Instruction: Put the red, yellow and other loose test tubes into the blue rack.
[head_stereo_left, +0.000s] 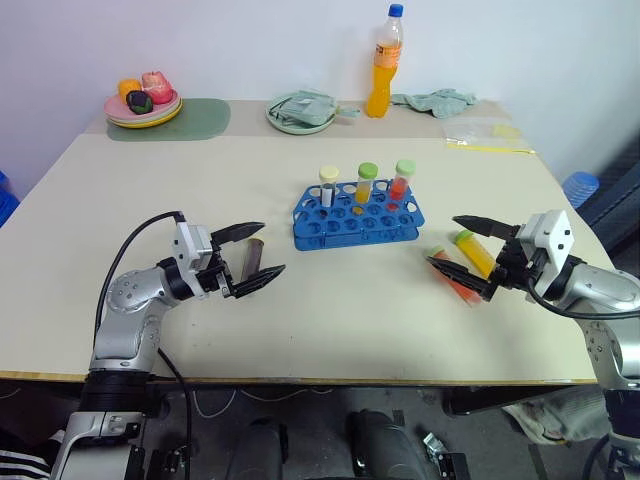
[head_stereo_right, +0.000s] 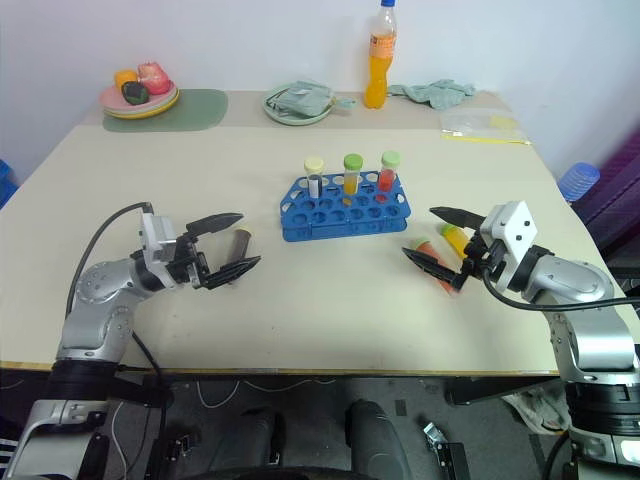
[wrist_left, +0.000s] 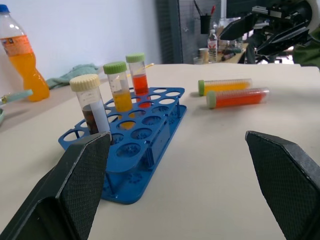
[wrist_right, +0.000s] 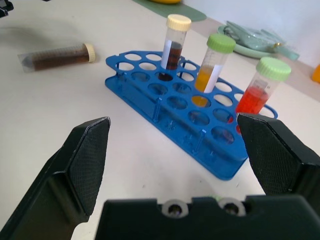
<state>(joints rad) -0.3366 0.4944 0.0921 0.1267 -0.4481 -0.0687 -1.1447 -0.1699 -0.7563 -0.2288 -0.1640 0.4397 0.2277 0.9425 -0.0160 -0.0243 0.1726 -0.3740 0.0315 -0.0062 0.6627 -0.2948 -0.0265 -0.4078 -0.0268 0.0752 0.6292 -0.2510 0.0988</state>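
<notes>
Blue plastic rack (head_stereo_left: 358, 213) sits mid-frame on the beige tabletop (head_stereo_left: 300, 320), bare surface around it; left tool (head_stereo_left: 250, 255) and right tool (head_stereo_left: 462, 257) both gape, empty.

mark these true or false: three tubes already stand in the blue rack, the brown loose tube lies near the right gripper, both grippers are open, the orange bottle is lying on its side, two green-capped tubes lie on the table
1. Three tubes stand in the blue rack. True: a cream-capped one and two green-capped ones.
2. The brown loose tube lies near the right gripper. False: it lies by the left gripper.
3. Both grippers are open. True, and neither holds anything.
4. The orange bottle lies on its side. False: it stands upright at the table's far edge.
5. Two green-capped tubes lie on the table. True: the yellow-orange tube and the red-orange tube lie by the right gripper.
</notes>
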